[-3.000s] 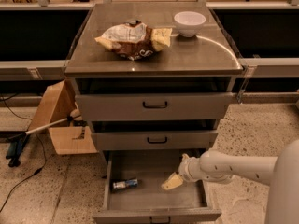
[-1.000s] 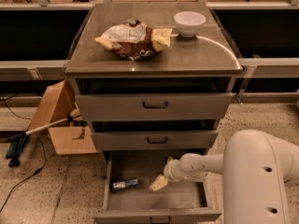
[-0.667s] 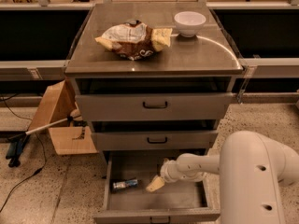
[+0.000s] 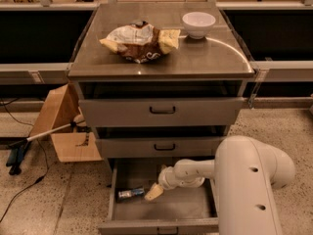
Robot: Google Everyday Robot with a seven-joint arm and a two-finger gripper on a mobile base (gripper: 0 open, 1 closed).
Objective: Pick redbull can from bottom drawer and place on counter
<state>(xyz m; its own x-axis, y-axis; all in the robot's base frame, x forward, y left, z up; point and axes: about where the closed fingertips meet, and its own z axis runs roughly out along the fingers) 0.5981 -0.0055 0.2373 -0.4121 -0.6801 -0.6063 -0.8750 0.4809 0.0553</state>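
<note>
The bottom drawer (image 4: 161, 210) is pulled open below two shallower closed drawers. The redbull can (image 4: 130, 194) lies on its side at the drawer's left, blue and silver. My gripper (image 4: 152, 192) reaches down into the drawer from the right, its cream tip just right of the can, close to or touching its end. The white arm (image 4: 244, 175) fills the lower right. The counter (image 4: 161, 40) is the glossy grey steel top of the cabinet.
A yellow-brown-white snack bag (image 4: 139, 39) and a white bowl (image 4: 198, 23) sit on the counter. An open cardboard box (image 4: 63, 126) and a white stick stand on the floor left of the cabinet. Cables lie at the far left.
My gripper has moved left inside the bottom drawer, from its right side to right beside the can. The can has not moved.
</note>
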